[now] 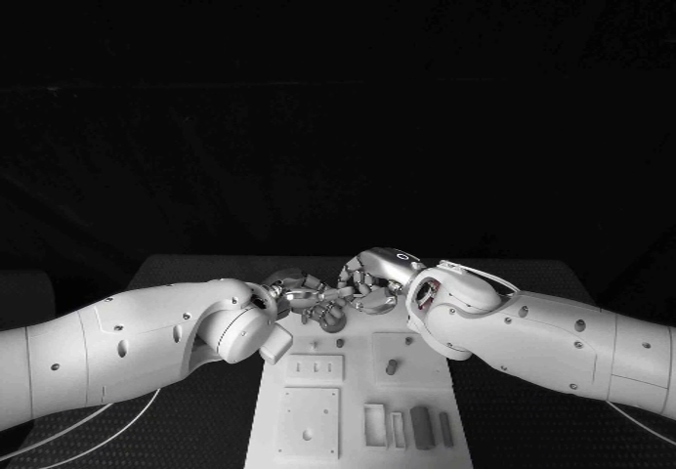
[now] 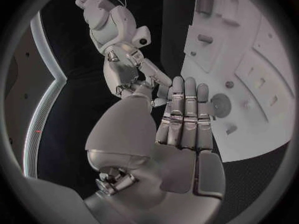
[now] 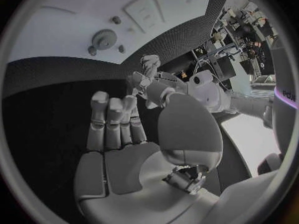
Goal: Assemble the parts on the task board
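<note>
Silver and many-jointed, the left robot hand and the right robot hand meet fingertip to fingertip above the far end of the task board, and we see nothing held in either. In the left wrist view the left robot hand shows its fingers partly curled and side by side, palm bare, released; the right robot hand appears beyond it with its fingers reaching toward it. In the right wrist view the right robot hand likewise has its fingers partly curled together over an empty palm. Both white arms come in low from the sides, elbows out, wrists bent inward toward the middle. The task board is a white plate lying flat on the black surface, in the middle, near the robot. It carries raised rectangular plates, a small peg standing in it, and a few grey parts lying side by side at its near right corner. A small gear sits on the board's far end, just on the near side of the fingers.
</note>
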Controlling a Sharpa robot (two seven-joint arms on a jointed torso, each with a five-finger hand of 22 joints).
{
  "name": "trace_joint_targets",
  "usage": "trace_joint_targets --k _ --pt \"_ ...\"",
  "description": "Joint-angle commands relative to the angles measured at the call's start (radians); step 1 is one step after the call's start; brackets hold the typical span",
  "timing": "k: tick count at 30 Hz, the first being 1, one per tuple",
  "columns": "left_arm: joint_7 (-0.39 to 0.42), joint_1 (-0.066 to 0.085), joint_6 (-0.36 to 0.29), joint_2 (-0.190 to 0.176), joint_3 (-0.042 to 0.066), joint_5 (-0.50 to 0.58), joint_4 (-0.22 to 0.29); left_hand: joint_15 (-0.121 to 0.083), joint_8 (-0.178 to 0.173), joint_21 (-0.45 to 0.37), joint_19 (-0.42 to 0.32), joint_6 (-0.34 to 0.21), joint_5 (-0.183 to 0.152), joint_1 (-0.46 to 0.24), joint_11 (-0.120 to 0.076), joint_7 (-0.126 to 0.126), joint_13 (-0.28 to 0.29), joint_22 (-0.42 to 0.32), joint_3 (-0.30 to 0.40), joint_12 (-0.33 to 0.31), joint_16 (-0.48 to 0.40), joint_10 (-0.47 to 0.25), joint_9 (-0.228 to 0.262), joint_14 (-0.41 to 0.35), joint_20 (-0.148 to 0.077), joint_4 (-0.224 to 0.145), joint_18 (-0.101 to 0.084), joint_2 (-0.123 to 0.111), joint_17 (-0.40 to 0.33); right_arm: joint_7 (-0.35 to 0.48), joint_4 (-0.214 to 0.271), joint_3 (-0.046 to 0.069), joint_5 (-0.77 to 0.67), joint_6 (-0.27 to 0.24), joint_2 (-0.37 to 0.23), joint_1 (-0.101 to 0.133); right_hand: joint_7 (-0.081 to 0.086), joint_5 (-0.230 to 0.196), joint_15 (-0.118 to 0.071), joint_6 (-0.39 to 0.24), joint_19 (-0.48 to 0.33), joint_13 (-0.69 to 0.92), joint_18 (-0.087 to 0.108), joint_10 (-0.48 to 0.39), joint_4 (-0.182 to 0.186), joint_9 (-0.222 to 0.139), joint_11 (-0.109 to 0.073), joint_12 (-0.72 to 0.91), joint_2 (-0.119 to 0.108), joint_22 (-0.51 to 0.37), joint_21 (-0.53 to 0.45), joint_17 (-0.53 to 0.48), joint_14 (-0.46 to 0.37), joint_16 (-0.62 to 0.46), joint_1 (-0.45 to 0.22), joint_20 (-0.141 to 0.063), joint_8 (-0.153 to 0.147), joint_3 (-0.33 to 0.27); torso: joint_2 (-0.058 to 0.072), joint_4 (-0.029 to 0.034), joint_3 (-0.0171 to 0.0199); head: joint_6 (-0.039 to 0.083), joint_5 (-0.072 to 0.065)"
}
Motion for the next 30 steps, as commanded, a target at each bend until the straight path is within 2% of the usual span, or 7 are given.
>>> trace_joint_targets --k 1,13,16,25,30 --pt "0.022 0.001 -0.001 0.002 0.001 0.019 0.001 -0.001 0.003 0.004 -0.005 0.003 -0.002 0.014 0.003 0.003 0.002 0.015 -0.002 0.003 0.004 0.006 -0.002 0.004 -0.004 -0.003 0.014 0.002 0.002 -0.001 0.0 0.0 -0.015 0.015 0.004 -0.004 0.031 -0.001 0.0 0.056 0.005 -0.002 0.016 0.006 0.0 0.07 -0.002 -0.004 0.003 -0.002 0.004 -0.001 0.006 -0.002 -0.009 0.0 0.027 0.007 0.0 -0.0035 0.0007 -0.001 0.002" --pt "0.026 0.001 0.023 0.018 0.0 0.037 0.001 -0.001 -0.001 0.004 -0.006 0.001 -0.001 0.031 0.005 0.007 0.002 0.014 -0.004 -0.001 0.004 0.002 -0.006 0.004 -0.004 -0.002 0.013 0.013 0.004 0.0 0.002 0.0 -0.014 0.02 0.01 -0.009 0.031 -0.001 -0.001 0.056 0.005 -0.002 0.016 0.007 -0.001 0.07 -0.002 -0.005 0.002 -0.002 0.004 -0.001 0.007 -0.003 -0.01 0.0 0.026 0.009 0.0 -0.0007 -0.0001 -0.003 0.0" --pt "0.027 0.001 0.019 0.016 0.0 0.037 0.003 -0.001 -0.001 0.004 -0.007 0.002 -0.001 0.034 0.005 0.006 0.003 0.014 -0.004 -0.002 0.004 0.002 -0.006 0.003 -0.004 -0.002 0.012 0.016 0.004 0.0 0.002 0.0 -0.014 0.019 0.014 -0.012 0.031 -0.001 -0.001 0.056 0.005 -0.002 0.016 0.007 -0.001 0.07 -0.002 -0.005 0.002 -0.002 0.004 -0.001 0.007 -0.003 -0.01 0.0 0.026 0.009 0.001 -0.002 0.0002 -0.003 -0.002" --pt "0.009 0.001 0.017 0.013 0.0 0.037 -0.002 -0.001 -0.004 0.005 -0.007 -0.001 -0.002 0.029 0.007 0.011 0.003 0.013 -0.011 -0.003 0.004 0.0 -0.008 0.003 -0.003 0.0 0.011 0.013 0.005 0.002 0.01 0.0 -0.008 0.012 0.01 -0.016 0.031 -0.001 -0.001 0.057 0.006 -0.002 0.016 0.008 -0.001 0.071 -0.002 -0.005 0.002 -0.002 0.004 -0.001 0.007 -0.003 -0.011 0.0 0.026 0.01 0.0 -0.0013 0.0008 -0.005 -0.001" --pt "0.008 0.001 0.014 0.015 0.0 0.039 -0.006 -0.001 -0.008 0.005 -0.006 -0.005 -0.002 0.002 0.012 0.016 0.004 0.012 -0.02 -0.005 0.004 0.0 -0.012 0.004 -0.004 0.001 0.011 0.009 0.006 0.002 0.015 0.0 -0.008 0.013 0.011 -0.017 0.03 -0.001 -0.001 0.057 0.007 -0.002 0.016 0.009 -0.003 0.071 -0.003 -0.005 0.001 -0.003 0.004 -0.001 0.008 -0.003 -0.011 -0.001 0.026 0.011 0.001 -0.0029 0.0006 -0.006 0.001"
